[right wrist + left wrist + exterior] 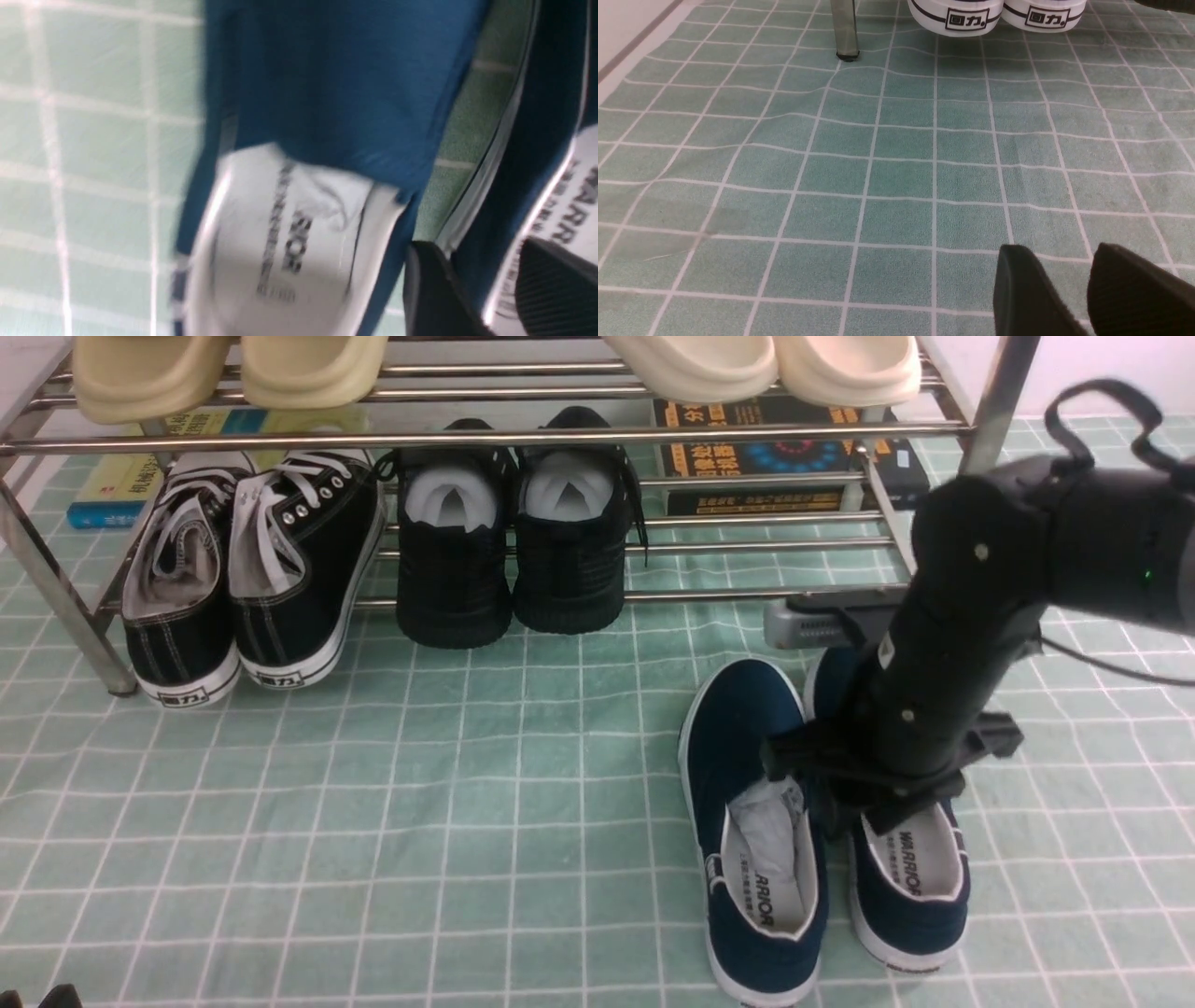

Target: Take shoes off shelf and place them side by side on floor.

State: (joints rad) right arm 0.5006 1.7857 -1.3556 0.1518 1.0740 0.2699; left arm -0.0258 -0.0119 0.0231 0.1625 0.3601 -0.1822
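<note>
Both navy shoes stand side by side on the pale green floor (467,803), in front of the steel shelf (467,437), toes toward it. The left shoe (747,737) holds crumpled paper. My right gripper (845,817) reaches down onto the inner side of the right shoe (910,887). In the right wrist view the right gripper (476,261) is open. One of its fingers is outside that shoe's side wall (509,154) and the other is over the insole. The left shoe (336,84) lies beside it. My left gripper (1059,252) is open over bare floor (896,177), holding nothing.
Black lace-up sneakers (252,569) and all-black shoes (513,551) sit on the lower tier. Cream slippers (224,369) rest on the upper tier, with books (784,457) behind. A shelf leg (844,28) and the sneakers' heels (955,16) lie ahead of the left gripper.
</note>
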